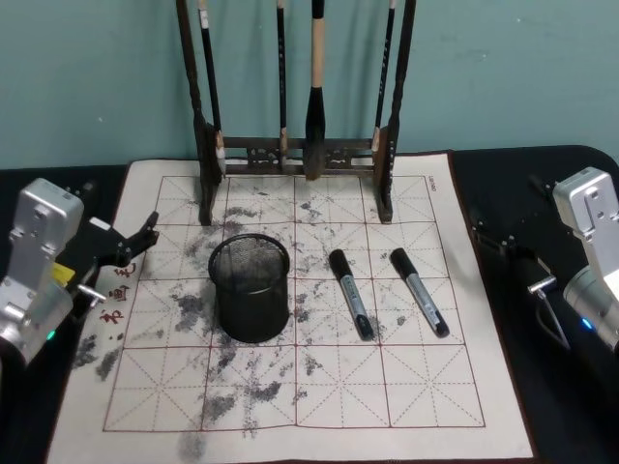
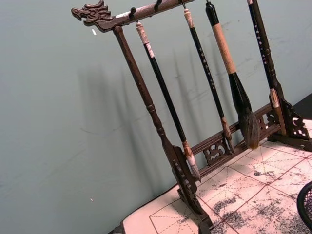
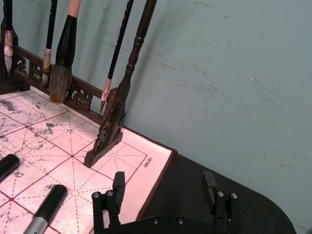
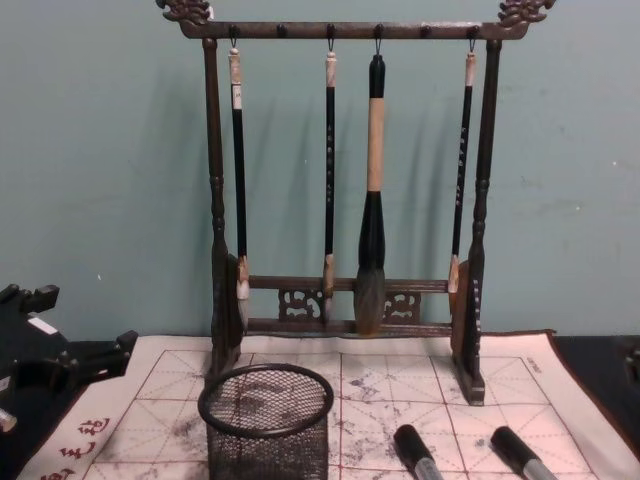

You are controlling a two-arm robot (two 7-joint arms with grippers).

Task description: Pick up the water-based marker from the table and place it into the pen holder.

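The head view gives me one black-capped, grey-barrelled marker [image 1: 350, 293] lying whole at frame centre on the ink-stained grid mat [image 1: 319, 396], just right of the black wire-mesh pen holder [image 1: 250, 290]. A second marker [image 1: 419, 291] lies further right. The chest view cuts both to caps at its bottom edge but shows the dark wooden brush rack [image 4: 345, 180] full height. My left gripper [image 1: 135, 242] sits at mid-left, jaws apart and empty. My right gripper [image 3: 164, 184] hangs over the black tabletop [image 1: 522, 169], jaws wide, holding nothing.

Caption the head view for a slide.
Two markers beside pen holder on mat; left end effector and right end effector flank it.
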